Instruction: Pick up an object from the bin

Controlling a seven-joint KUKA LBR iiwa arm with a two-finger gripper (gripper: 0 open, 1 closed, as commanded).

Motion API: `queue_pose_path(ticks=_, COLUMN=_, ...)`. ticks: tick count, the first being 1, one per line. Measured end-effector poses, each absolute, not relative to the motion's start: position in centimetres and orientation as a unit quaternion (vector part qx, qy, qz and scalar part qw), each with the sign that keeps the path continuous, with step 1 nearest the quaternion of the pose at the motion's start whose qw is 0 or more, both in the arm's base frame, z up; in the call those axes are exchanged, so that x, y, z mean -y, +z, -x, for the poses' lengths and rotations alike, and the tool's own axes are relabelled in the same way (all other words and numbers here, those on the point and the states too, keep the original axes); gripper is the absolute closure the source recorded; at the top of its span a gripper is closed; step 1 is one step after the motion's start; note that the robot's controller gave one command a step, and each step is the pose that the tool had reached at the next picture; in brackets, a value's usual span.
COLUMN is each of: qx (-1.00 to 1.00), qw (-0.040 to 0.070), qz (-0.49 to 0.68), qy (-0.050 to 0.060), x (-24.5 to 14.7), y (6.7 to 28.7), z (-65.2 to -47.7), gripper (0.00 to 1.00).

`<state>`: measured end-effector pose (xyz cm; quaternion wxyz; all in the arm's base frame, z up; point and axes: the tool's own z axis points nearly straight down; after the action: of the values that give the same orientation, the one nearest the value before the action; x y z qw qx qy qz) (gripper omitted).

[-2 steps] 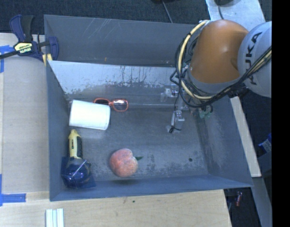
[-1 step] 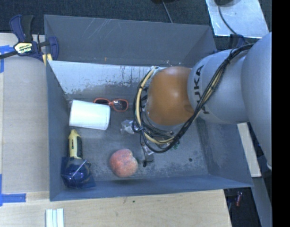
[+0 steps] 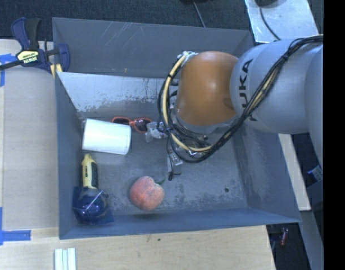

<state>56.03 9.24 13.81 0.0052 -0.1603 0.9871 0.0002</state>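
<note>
My gripper [image 3: 172, 169] reaches down under the arm's orange cover into the middle of the bin. A reddish-orange peach-like fruit [image 3: 146, 193] lies just below and left of it on the bin floor, a small gap apart. A pair of red-framed glasses [image 3: 132, 122] lies near the back wall, up and left of the gripper. Left of the glasses, a white cylinder [image 3: 107, 136] rests on its side.
A yellow-handled tool with a dark blue head [image 3: 89, 193] lies in the front left corner. The arm and its cables cover the bin's right centre. Bare floor shows at the front right.
</note>
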Motion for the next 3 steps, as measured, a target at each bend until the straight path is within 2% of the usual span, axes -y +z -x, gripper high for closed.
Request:
queue_pose_path(ticks=1, qx=-0.983, qw=-0.003, qz=0.183, qy=0.002, x=-13.7, y=10.0, z=-48.5, gripper=0.0)
queue_pose_path(ticks=2, qx=-0.971, qw=0.011, qz=0.241, qy=-0.001, x=-16.4, y=7.1, z=-48.4, gripper=0.0)
queue_pose_path(ticks=3, qx=-0.921, qw=0.003, qz=0.388, qy=0.001, x=-15.1, y=7.1, z=-48.6, gripper=1.0)
